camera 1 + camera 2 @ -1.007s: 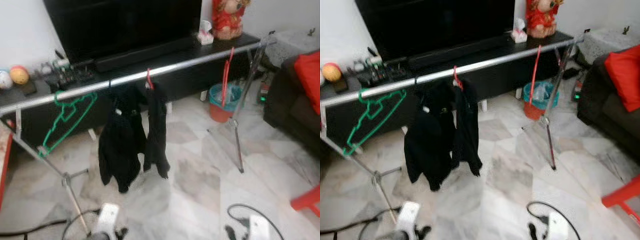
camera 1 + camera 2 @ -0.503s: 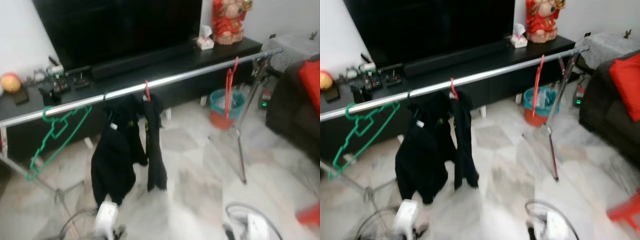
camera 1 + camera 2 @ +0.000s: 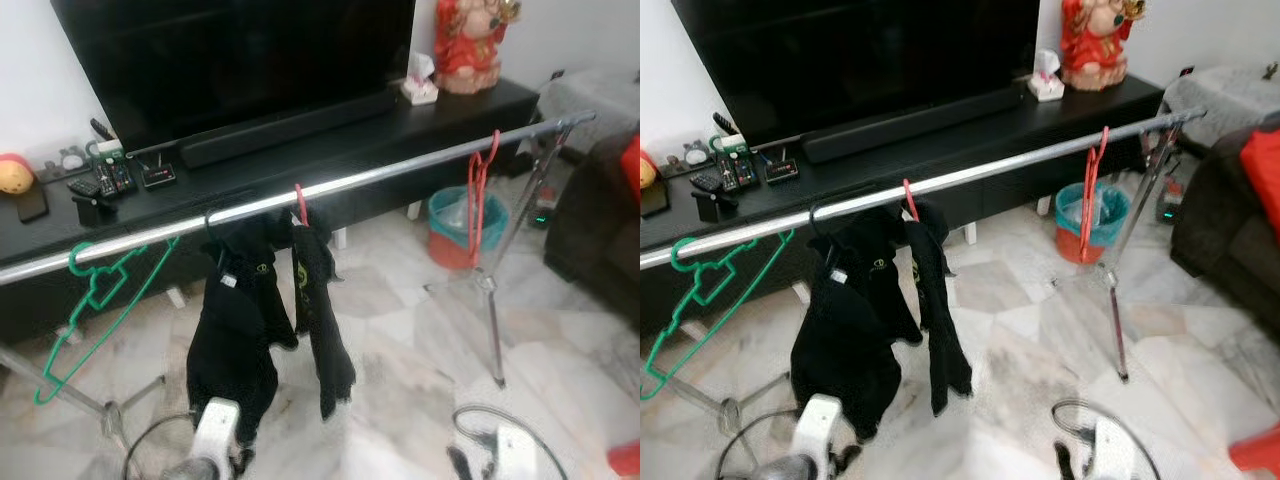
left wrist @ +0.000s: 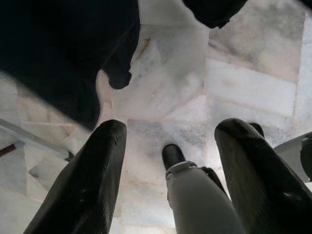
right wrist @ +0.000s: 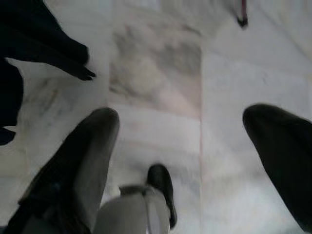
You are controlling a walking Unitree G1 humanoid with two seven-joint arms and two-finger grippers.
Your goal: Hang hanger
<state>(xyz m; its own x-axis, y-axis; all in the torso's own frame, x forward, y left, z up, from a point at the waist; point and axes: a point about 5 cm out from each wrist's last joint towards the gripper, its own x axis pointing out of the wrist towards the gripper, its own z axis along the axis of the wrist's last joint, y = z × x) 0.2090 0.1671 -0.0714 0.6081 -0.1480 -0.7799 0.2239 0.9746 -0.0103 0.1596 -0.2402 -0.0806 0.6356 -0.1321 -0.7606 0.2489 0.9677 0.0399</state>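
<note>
A silver clothes rail (image 3: pixel 400 172) crosses the room at a slant. On its left end hangs an empty green hanger (image 3: pixel 98 300). Near the middle hang a black jacket (image 3: pixel 235 335) and, on a red hanger hook (image 3: pixel 299 205), a second black garment (image 3: pixel 320 320). An empty red hanger (image 3: pixel 480 180) hangs towards the right end. Both arms hang low in front of the rail, left arm (image 3: pixel 212 445) and right arm (image 3: pixel 515 452). The left gripper (image 4: pixel 173 129) is open over the floor tiles beside the jacket's hem. The right gripper (image 5: pixel 184 114) is open over bare tiles.
Behind the rail stands a black TV console (image 3: pixel 300 130) with a large TV (image 3: pixel 240 50), remotes and a red figurine (image 3: pixel 470 45). A teal and red bin (image 3: pixel 462 225), a dark sofa (image 3: pixel 1240 240) and the rail's stand legs (image 3: pixel 495 330) lie around.
The whole picture has shifted: the camera has moved, and the rail now sits lower and nearer. The hangers and garments stay on the rail. Both grippers hold nothing.
</note>
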